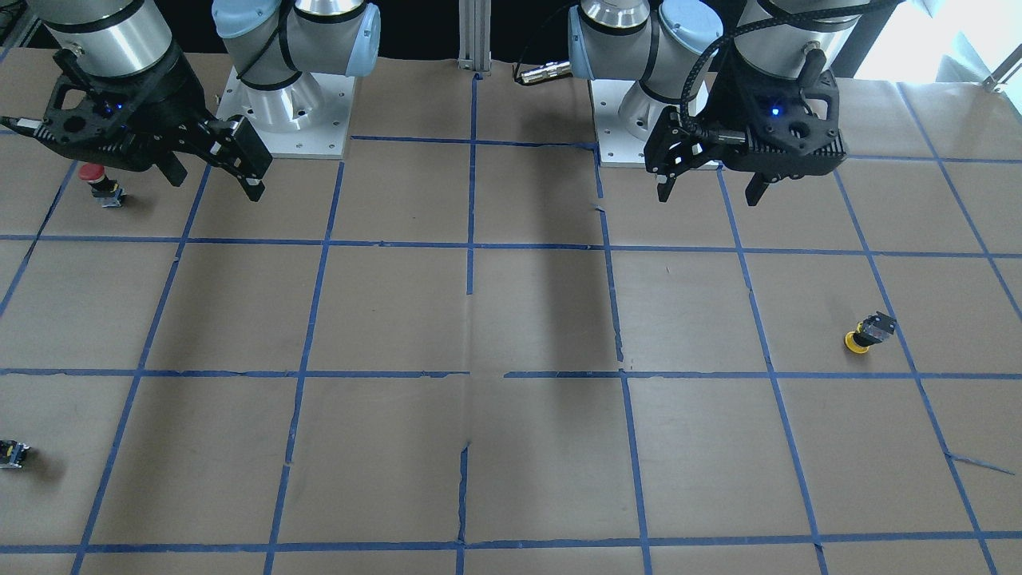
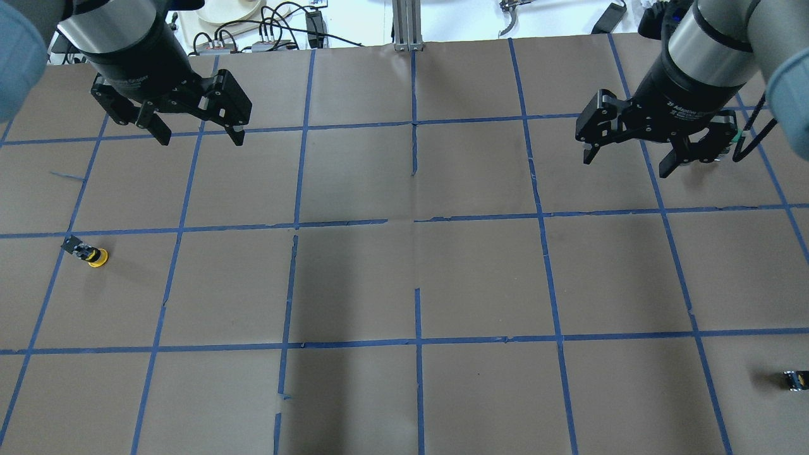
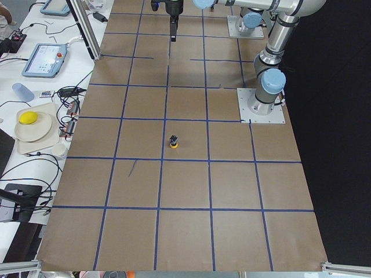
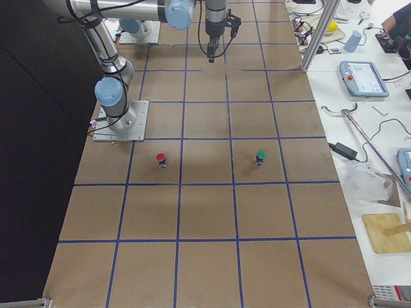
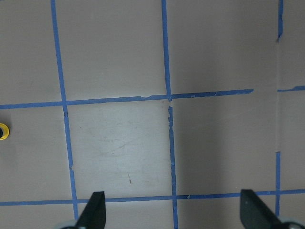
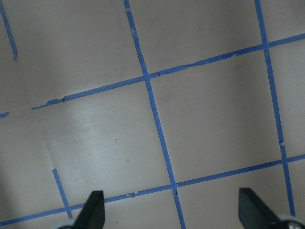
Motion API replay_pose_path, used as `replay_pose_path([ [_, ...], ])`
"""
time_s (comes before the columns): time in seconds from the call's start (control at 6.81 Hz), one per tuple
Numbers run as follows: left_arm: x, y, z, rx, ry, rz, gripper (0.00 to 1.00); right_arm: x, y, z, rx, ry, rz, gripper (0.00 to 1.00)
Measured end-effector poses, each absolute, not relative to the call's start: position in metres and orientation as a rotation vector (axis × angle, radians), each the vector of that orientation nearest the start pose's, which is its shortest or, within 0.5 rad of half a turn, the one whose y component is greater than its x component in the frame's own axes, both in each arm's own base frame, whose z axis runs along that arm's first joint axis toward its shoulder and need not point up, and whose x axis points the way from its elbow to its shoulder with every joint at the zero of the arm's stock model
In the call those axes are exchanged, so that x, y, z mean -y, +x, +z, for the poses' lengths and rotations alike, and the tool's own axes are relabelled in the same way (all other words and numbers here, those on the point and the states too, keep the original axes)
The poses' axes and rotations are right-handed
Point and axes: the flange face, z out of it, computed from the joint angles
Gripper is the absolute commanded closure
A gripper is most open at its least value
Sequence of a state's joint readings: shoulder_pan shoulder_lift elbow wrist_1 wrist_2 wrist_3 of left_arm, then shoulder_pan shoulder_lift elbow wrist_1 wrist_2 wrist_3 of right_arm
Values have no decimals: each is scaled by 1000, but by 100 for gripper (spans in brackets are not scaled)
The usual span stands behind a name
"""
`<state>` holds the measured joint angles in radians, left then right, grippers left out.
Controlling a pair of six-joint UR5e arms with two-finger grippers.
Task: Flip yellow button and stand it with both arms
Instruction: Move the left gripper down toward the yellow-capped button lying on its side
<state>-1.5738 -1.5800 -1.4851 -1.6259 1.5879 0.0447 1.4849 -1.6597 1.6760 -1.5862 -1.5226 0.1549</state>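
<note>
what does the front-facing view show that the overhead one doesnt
Only front-facing: the red cap of the button close by the right gripper, and the arms' base plates.
Only overhead: cables and clutter past the table at the far edge.
Both: the yellow button on the side of the left gripper, the small black-yellow block on the right arm's side, both grippers open, and the blue tape grid.

The left arm [image 1: 790, 40] and right arm [image 1: 104, 40] are silver tubes with light-blue joint caps on screwed pale base plates [image 1: 319, 140]. The black left end effector [image 1: 709, 196] and right end effector [image 1: 214, 185] each show a blue light. A braided black cable [image 1: 696, 68] runs to the left one.
</note>
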Motion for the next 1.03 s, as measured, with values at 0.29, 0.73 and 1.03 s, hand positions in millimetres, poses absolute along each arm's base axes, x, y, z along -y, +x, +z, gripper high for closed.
replay_pose_path([
  [0.29,497,-115,510,-3118,91,11,1,465,99,479,-3070,374,8,0],
  [0.73,505,0,455,-3137,296,148,1,466,99,478,-3069,378,1,0],
  [1.03,495,93,405,-3139,424,118,1,467,99,478,-3068,378,0,0],
])
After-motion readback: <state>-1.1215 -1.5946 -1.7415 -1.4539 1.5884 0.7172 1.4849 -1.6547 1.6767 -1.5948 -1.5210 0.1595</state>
